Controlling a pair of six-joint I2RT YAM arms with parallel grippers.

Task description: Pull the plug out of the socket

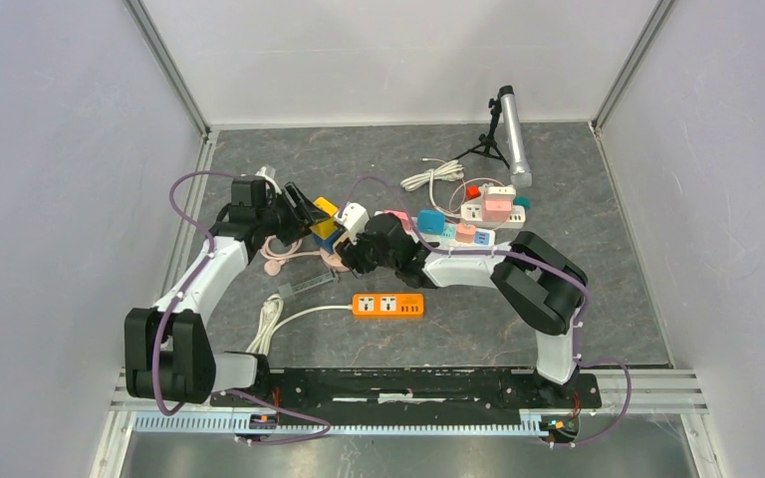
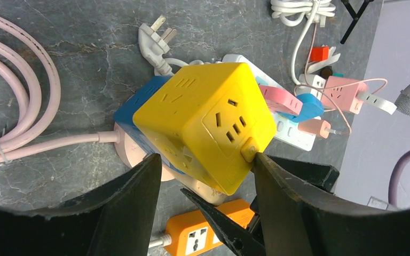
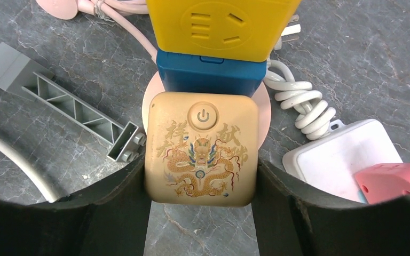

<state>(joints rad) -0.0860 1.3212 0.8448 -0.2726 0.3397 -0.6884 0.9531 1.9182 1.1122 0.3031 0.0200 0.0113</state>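
Observation:
A stack of plugged-together socket cubes lies left of centre: a yellow cube, a blue cube and a gold dragon-printed cube, on a round pink base. My left gripper is part open at the yellow cube, its right finger pressing the cube's corner button. My right gripper is shut on the gold cube, with a finger flat against each of its sides. The blue cube sits between the other two cubes.
An orange power strip lies just in front of the stack. A white strip with coloured plugs lies to the right, with its end beside the stack. A grey adapter, a coiled pink cable and a loose white plug lie nearby. A tripod microphone stands behind.

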